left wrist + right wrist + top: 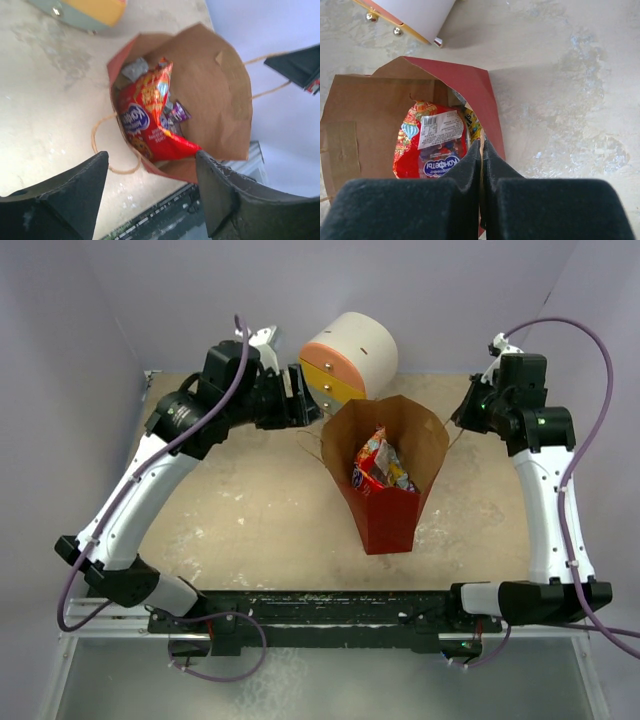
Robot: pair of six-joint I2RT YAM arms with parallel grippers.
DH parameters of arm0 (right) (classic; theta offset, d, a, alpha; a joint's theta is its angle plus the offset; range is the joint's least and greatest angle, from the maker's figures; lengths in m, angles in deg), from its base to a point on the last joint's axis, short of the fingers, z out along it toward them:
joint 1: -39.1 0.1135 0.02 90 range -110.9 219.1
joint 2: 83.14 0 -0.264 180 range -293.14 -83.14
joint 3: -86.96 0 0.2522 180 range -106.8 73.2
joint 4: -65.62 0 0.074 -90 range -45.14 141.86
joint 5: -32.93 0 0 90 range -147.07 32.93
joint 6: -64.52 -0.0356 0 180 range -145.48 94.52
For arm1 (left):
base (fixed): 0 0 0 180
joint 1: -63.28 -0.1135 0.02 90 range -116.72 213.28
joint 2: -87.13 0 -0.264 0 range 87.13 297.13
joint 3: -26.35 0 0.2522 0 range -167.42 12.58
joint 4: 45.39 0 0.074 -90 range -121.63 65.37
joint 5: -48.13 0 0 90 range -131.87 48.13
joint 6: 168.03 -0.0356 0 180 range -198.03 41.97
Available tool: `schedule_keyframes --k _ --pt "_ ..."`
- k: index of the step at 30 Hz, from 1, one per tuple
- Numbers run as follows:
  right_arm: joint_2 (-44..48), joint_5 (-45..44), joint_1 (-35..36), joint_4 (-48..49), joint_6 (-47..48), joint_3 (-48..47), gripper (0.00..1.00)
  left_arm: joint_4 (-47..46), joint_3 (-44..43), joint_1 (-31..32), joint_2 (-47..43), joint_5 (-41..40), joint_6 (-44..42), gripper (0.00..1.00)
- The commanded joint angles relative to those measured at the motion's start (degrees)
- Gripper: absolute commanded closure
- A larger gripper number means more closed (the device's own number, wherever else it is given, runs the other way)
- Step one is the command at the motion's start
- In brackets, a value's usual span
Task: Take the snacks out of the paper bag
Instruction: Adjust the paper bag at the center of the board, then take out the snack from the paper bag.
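On the left, we see the left gripper (151,157) with its fingers spread wide apart, holding and touching nothing, raised above the table (250,510). In the middle, the paper bag (385,520) stands upright and open. The red crisp packet (150,115), a purple packet (179,112) and a silver foil packet (135,67) lie inside. On the right, the right gripper (481,150) is pressed together, pinching the bag's string handle (267,56).

Left arm (150,495) and right arm (545,502) wearing white shells between black joints, mauve cables (245,350) looping alongside, black wedge-shaped fingers (235,195) showing scuffed grey edges, black base rail (320,602) carrying both.
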Motion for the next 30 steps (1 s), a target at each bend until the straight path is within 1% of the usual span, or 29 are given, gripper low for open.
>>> schedule_keyframes --k 1,4,8,11,14,20,23,30 --pt "2.35 2.77 -0.03 3.22 0.36 -1.52 1.00 8.06 -11.32 2.71 4.65 -10.02 -6.85 0.24" --pt "2.90 3.40 -0.01 2.97 0.17 -1.12 1.00 8.36 -17.71 8.03 10.08 -13.04 -9.30 0.22" --pt "3.14 5.43 -0.05 2.76 0.05 -1.11 1.00 7.19 -25.43 13.87 20.12 -10.53 -11.27 0.22" --pt "3.73 5.42 -0.02 2.37 -0.07 -1.18 1.00 6.21 -29.55 16.56 26.68 -10.57 -13.75 0.22" --pt "4.30 5.84 -0.02 2.20 -0.05 -0.97 1.00 6.73 -32.54 16.96 32.06 -11.19 -14.88 0.21" --pt "5.42 6.74 -0.02 2.28 0.03 0.08 1.00 6.16 -31.60 16.97 36.67 -15.01 -18.02 0.14" --pt "5.83 6.84 -0.02 2.45 0.39 0.86 1.00 6.86 -30.86 16.97 37.69 -16.15 -18.37 0.13" --pt "6.04 6.89 -0.02 2.81 0.70 1.90 1.00 5.66 -25.32 16.43 38.15 -17.47 -17.69 0.09"
